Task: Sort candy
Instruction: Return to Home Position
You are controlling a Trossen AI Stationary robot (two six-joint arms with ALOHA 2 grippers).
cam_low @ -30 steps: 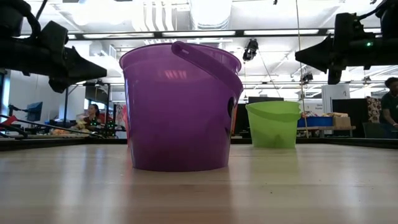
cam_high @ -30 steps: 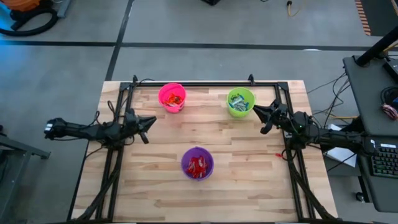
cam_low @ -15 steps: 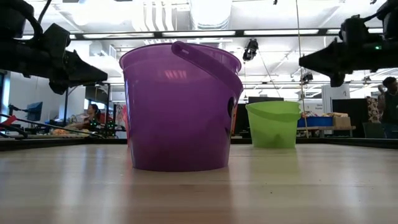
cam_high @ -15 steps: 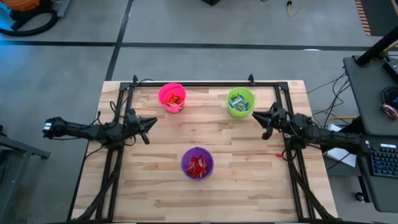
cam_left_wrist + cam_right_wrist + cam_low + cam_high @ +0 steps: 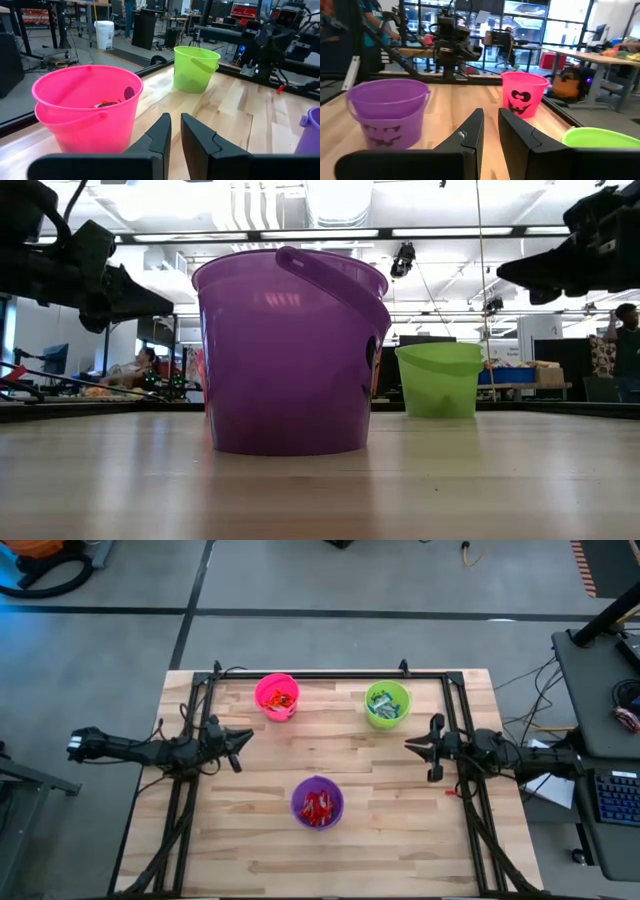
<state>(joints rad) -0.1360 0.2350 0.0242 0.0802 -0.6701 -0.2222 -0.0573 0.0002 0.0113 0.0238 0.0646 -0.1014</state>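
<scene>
The wooden desk [image 5: 380, 830] carries everything. Seen from above, the left arm [image 5: 130, 748] lies at 9 o'clock and the right arm [image 5: 540, 762] at 3 o'clock, each over its edge of the desk. The left hand [image 5: 240, 740] and the right hand [image 5: 415, 746] point inward. Each has its fingers drawn almost together, with a thin slit between them, and grips nothing.

Three buckets stand well apart: the purple bucket [image 5: 317, 790] at 6 o'clock, the pink bucket [image 5: 262, 696] at 11 and the green bucket [image 5: 400, 692] at 1. The candy [image 5: 317, 808] lies inside them: red pieces in the purple, orange in the pink, blue-and-white in the green.
</scene>
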